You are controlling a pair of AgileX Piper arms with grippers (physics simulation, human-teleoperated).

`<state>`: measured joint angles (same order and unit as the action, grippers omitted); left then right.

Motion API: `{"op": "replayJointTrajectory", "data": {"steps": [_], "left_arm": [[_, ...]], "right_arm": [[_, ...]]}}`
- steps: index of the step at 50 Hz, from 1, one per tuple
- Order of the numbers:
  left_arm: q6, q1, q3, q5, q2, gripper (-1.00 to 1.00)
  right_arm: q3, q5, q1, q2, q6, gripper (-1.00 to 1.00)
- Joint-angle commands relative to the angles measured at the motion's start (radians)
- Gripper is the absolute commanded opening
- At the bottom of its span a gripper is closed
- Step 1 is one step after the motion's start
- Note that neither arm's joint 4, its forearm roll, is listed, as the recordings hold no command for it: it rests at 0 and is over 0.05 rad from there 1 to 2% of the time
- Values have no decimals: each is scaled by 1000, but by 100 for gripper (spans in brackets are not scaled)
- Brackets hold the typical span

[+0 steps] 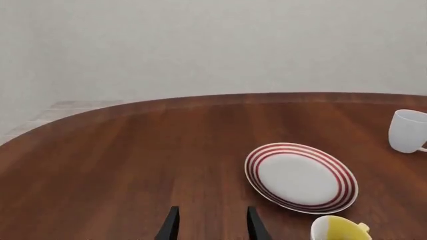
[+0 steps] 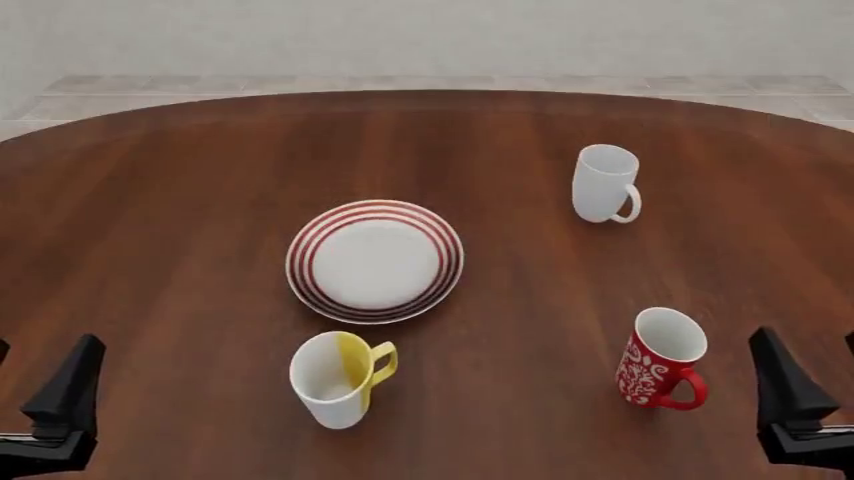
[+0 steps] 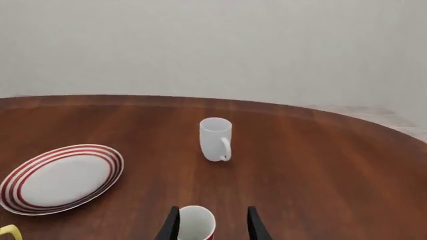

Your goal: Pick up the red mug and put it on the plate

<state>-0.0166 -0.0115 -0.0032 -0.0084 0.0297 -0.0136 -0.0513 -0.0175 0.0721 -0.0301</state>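
The red mug (image 2: 661, 362) with its white floral pattern stands upright at the front right of the table, handle toward the front. Its white-lined rim (image 3: 195, 224) shows low in the right wrist view, between the finger tips. My right gripper (image 2: 807, 348) (image 3: 213, 221) is open and empty, just right of the mug and not touching it. The plate (image 2: 375, 260) (image 1: 301, 178) (image 3: 61, 178), white with red rings, lies flat mid-table with nothing on it. At the front left my left gripper (image 2: 40, 358) (image 1: 213, 221) hangs open and empty, well short of the plate.
A white-and-yellow mug (image 2: 340, 379) (image 1: 339, 230) stands just in front of the plate. A plain white mug (image 2: 605, 183) (image 3: 215, 139) (image 1: 407, 131) stands at the back right. The round wooden table's far edge (image 2: 427, 94) curves in front of a pale wall.
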Motion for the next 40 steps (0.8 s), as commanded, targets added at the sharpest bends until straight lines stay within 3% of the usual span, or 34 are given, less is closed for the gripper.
{"op": "replayJointTrajectory", "data": {"steps": [1, 14, 17, 21, 22, 23, 25, 27, 35, 37, 40], "left_arm": [[1, 4, 2, -2, 12, 100], [1, -6, 3, -33, 64, 100], [3, -6, 3, -53, 92, 100], [3, -4, 2, -80, 131, 100], [3, -4, 3, -85, 138, 100], [2, -4, 3, -93, 150, 100], [2, -5, 3, -103, 164, 100], [4, -4, 3, -113, 179, 100], [7, 0, 3, -144, 226, 100], [7, 0, 3, -150, 234, 100], [8, 1, 3, -151, 238, 100]], "right_arm": [[-48, 34, -21, -9, -45, 100], [-305, 225, -31, -39, -158, 100], [-385, 244, -29, 1, -161, 100], [-475, 262, -33, 86, -206, 100], [-501, 269, -37, 101, -189, 100], [-542, 291, -72, 124, -195, 100], [-572, 295, -62, 167, -243, 100], [-630, 326, -98, 192, -232, 100], [-807, 441, -164, 331, -310, 100], [-839, 464, -165, 353, -299, 100], [-970, 574, -194, 455, -248, 100]]}}
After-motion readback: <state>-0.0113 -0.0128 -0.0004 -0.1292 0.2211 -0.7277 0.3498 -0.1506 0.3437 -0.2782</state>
